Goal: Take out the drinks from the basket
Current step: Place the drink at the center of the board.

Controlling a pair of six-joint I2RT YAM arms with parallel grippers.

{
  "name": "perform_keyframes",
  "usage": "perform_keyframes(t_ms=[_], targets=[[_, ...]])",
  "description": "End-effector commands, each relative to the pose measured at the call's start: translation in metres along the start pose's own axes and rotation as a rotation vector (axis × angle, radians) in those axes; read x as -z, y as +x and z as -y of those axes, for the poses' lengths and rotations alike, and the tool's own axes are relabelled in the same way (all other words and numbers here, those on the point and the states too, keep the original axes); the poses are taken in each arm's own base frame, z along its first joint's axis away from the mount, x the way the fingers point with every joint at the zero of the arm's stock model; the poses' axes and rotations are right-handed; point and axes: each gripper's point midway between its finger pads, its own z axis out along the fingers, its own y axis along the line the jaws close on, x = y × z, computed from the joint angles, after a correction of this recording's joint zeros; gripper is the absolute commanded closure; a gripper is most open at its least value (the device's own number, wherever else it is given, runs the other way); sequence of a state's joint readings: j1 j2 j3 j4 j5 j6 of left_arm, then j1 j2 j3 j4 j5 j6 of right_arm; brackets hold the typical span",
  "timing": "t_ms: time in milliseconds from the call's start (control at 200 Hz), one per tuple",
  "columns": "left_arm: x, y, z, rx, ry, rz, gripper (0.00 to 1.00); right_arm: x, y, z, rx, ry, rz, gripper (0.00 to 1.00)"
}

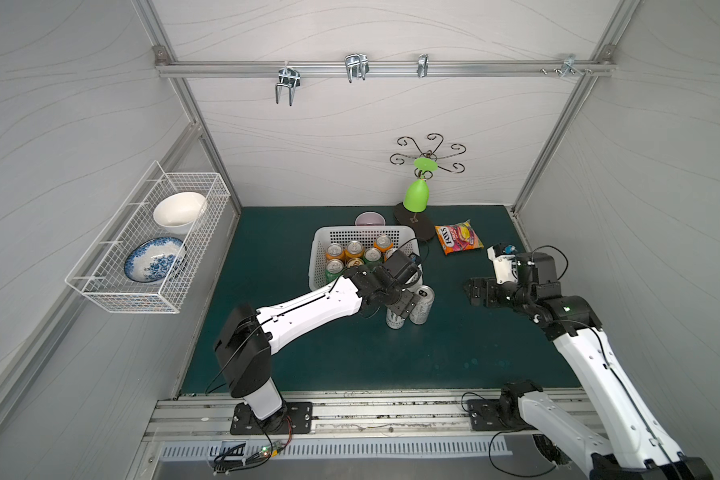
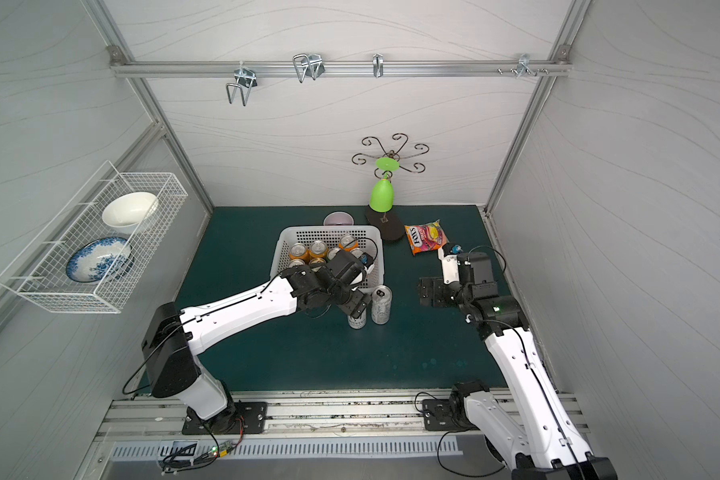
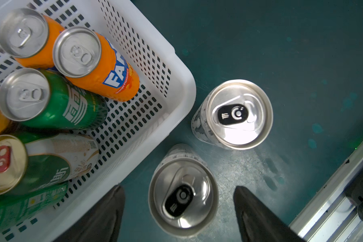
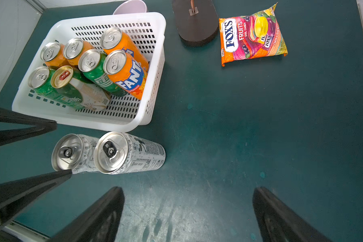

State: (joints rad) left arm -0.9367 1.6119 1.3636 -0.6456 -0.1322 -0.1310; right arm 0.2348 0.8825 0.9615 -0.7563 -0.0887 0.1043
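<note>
The white perforated basket (image 1: 319, 237) (image 4: 113, 124) holds several upright drinks: orange cans (image 4: 124, 71), green cans (image 4: 92, 69) and one green-and-white can with a gold top (image 4: 62, 76). Two tall silver-white cans stand on the green mat just outside the basket's near right corner. My left gripper (image 3: 177, 188) (image 1: 404, 305) hangs open above the nearer one (image 3: 183, 196) (image 1: 396, 321), with a gap on each side between the fingers and the can. The other silver can (image 3: 240, 114) (image 1: 422, 305) stands right beside it. Further right, my right gripper (image 4: 187, 190) (image 1: 476, 291) is open over bare mat, holding nothing.
A colourful candy bag (image 1: 459, 237) lies at the back right. A dark stand (image 1: 414, 226) carries a green goblet (image 1: 416, 195) near the basket's far corner. A pale cup (image 1: 370, 219) stands behind the basket. A wire rack with bowls (image 1: 150, 245) hangs on the left wall.
</note>
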Motion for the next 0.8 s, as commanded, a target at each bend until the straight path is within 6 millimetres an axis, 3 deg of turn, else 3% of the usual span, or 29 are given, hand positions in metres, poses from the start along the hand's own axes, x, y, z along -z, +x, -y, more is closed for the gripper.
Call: perform_keyframes(t_ms=[0,150,395,620,795], targets=[[0.021,-0.011,-0.003,0.007,-0.004,0.079,0.11,0.001,-0.004,-0.003,0.015,-0.018,0.016,0.01],[0.044,-0.012,-0.015,0.012,-0.049,0.136,0.05,0.001,-0.005,-0.007,0.007,-0.038,0.011,0.01],[0.072,-0.007,-0.056,0.093,-0.144,0.182,0.02,-0.001,-0.010,-0.012,0.003,-0.059,-0.002,0.01],[0.077,0.005,-0.101,0.209,-0.174,0.164,0.02,-0.002,-0.010,-0.011,0.009,-0.053,-0.006,0.01],[0.072,0.007,-0.123,0.285,-0.165,0.143,0.04,-0.003,-0.014,-0.016,0.012,-0.068,-0.011,0.01]])
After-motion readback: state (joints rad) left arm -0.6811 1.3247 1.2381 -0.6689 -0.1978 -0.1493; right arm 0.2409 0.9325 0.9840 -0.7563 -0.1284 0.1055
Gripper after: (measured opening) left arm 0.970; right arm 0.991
